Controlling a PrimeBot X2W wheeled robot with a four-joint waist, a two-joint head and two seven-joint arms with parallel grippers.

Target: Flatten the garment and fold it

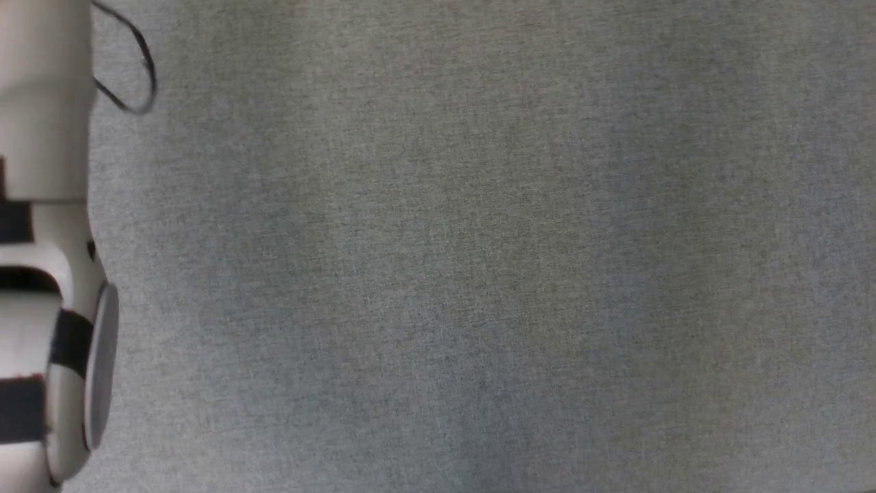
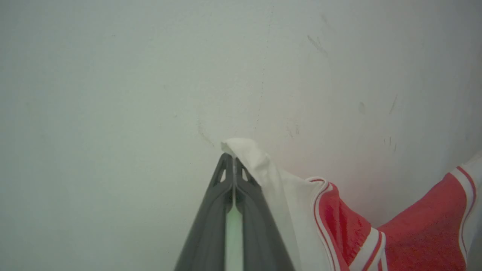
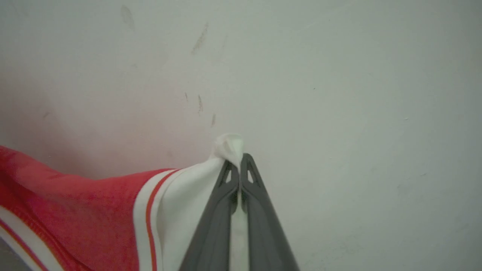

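1. The left gripper (image 2: 233,156) is clenched on a white edge of the garment (image 2: 339,222). Its two dark fingers meet at the tips, and a small fold of white cloth pokes past them toward 12 o'clock.
2. From that pinch, in the left wrist view, the cloth drops along the finger at 3 o'clock and runs toward 4 and 5 o'clock. White sleeve cloth comes first, then striped red-and-white trim, then a red panel.
3. A second red stretch with white-and-red trim rises at the frame's 3 to 4 o'clock edge. A wedge of the pale surface (image 2: 113,94) shows between it and the first panel.
4. The right gripper (image 3: 240,159) is also clamped on white cloth. A bunched knob of it sits on the fingertips at 12 o'clock, and white cloth shows in the slit between the fingers.
5. In the right wrist view the garment leaves the grip the other way, toward 8 and 9 o'clock. It goes from white cloth to a red-and-white stripe, then to a broad red panel reaching the frame's edge, with trim again at 7 o'clock.
6. Both wrist views have the pale surface behind the cloth. It carries dark scuff marks (image 3: 199,103) and a faint pink cast close to the red fabric.
7. The head view offers different things: a grey woven surface (image 1: 479,274), a pale robot arm (image 1: 48,274) along the 9 o'clock edge, and a black cable (image 1: 140,68) looping at 10 to 11 o'clock.
8. The lettering and number cannot be made out on the parts of the garment seen.
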